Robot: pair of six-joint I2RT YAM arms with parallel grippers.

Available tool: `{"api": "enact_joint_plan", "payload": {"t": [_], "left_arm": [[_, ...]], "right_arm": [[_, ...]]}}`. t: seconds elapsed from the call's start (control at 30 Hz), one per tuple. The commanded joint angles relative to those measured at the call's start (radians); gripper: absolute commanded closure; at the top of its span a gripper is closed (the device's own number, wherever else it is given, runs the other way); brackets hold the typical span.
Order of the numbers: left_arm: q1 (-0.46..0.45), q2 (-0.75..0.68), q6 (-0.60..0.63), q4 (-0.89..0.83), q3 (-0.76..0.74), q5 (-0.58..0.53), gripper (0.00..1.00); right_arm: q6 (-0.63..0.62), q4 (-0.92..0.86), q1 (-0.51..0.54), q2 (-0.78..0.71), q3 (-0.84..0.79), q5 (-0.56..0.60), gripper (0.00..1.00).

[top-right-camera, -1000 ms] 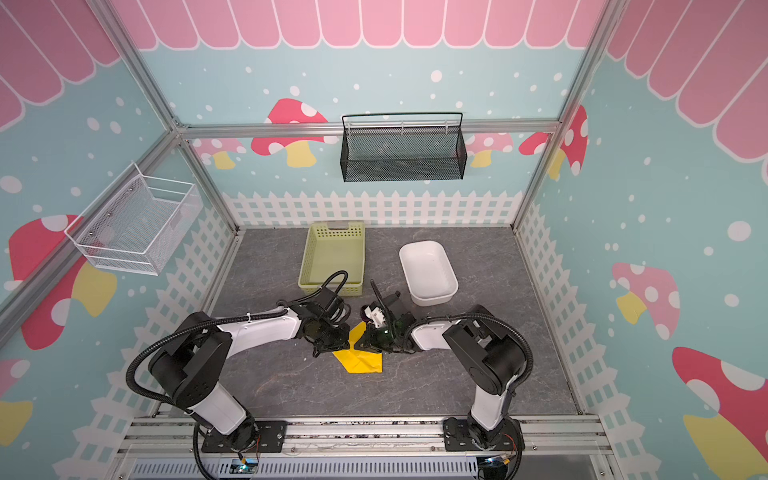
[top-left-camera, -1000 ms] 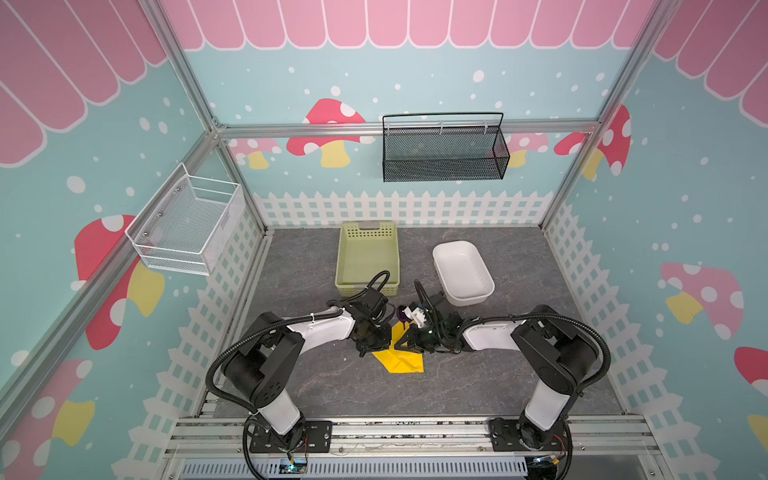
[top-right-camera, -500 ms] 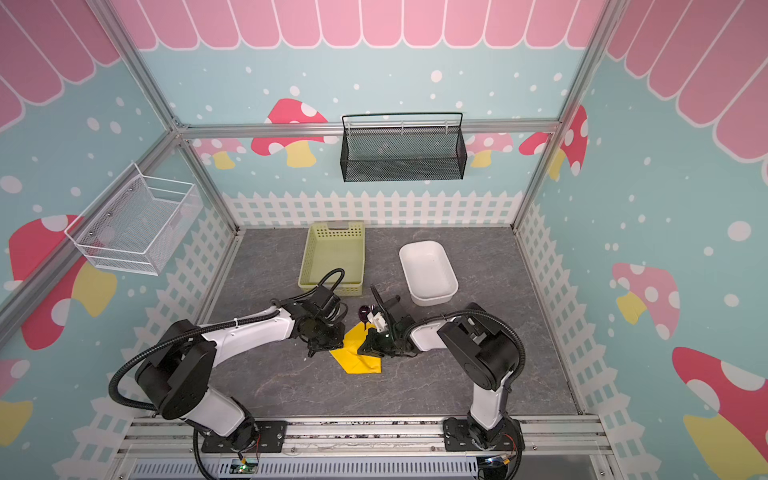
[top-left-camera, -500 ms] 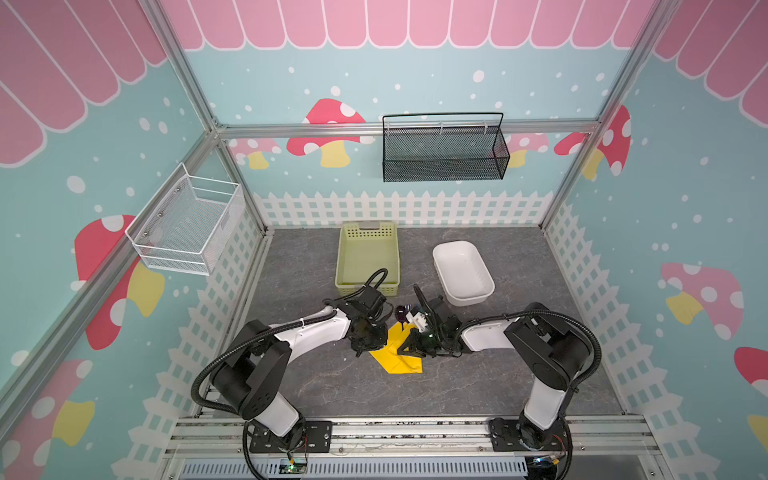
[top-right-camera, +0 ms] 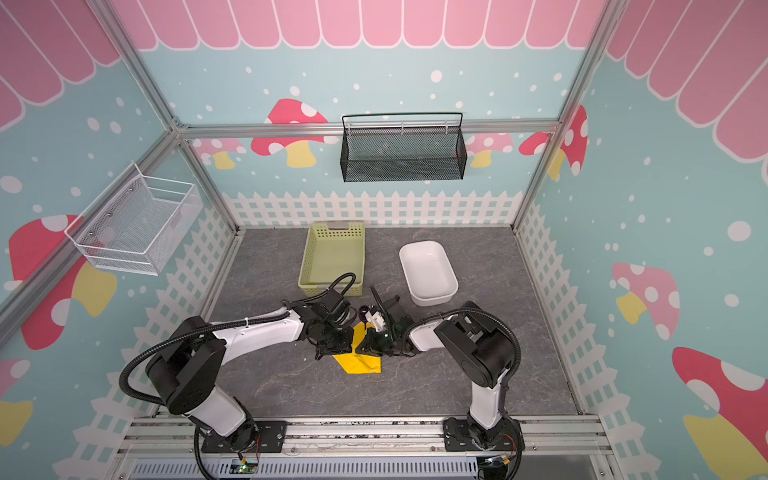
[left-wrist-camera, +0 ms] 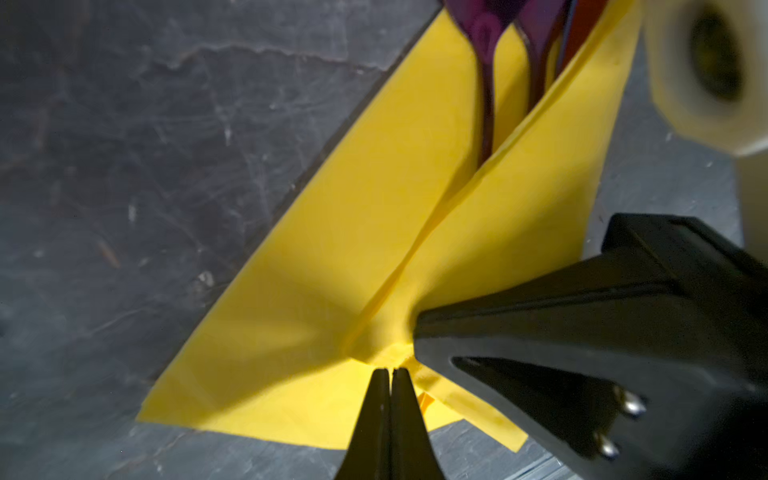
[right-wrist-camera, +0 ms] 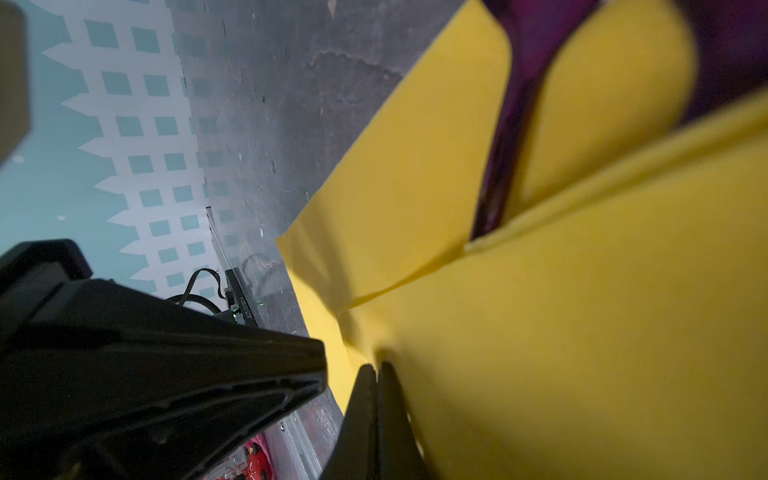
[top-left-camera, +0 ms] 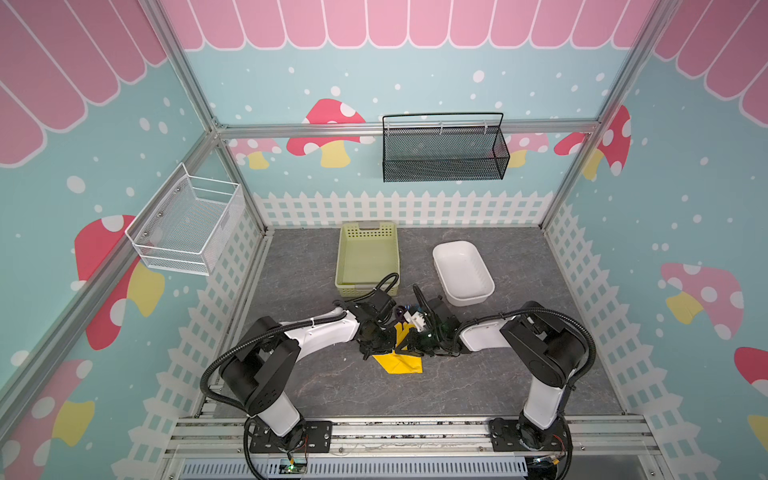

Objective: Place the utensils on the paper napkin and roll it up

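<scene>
Barely anything shifts: your left claw [left-wrist-camera: 390, 370] stays shut and empty, your right claw [right-wrist-camera: 377, 365] pinched shut on the bright yellow paper napkin [top-left-camera: 401, 363], lower centre, folded over slim purple-headed utensils [left-wrist-camera: 486, 62].

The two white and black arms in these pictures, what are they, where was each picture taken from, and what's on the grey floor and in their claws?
They are two robot arms, each ending in a two-fingered gripper. Two pictures look down from overhead; two come from cameras on the wrists, looking along the jaws. On the grey stone-patterned table stand a pale green perforated plastic basket and a white plastic tub. Between the arms lies a bright yellow paper napkin, folded over slim shiny purple utensils. The left gripper and the right gripper are both shut, only the right pinching the napkin's fold.
</scene>
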Motion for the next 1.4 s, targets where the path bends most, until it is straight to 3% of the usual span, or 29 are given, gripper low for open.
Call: {"api": "enact_joint_plan", "payload": {"t": [0.0, 0.4, 0.73, 0.93, 1.37], "left_arm": [[-0.002, 0.027, -0.008, 0.014, -0.006, -0.001, 1.0], [0.0, 0.053, 0.006, 0.015, -0.022, -0.017, 1.0], [0.004, 0.05, 0.007, 0.014, -0.026, -0.02, 1.0], [0.006, 0.052, 0.006, 0.012, -0.019, -0.024, 1.0], [0.006, -0.01, 0.015, -0.008, 0.021, -0.021, 0.96]], "right_arm": [[0.003, 0.006, 0.011, -0.022, -0.006, 0.014, 1.0], [-0.004, -0.047, 0.01, -0.125, -0.029, 0.02, 1.0], [-0.033, -0.094, 0.01, -0.272, -0.16, -0.018, 1.0], [-0.047, -0.059, 0.012, -0.241, -0.189, -0.067, 1.0], [-0.04, -0.009, 0.011, -0.149, -0.189, -0.043, 1.0]]}}
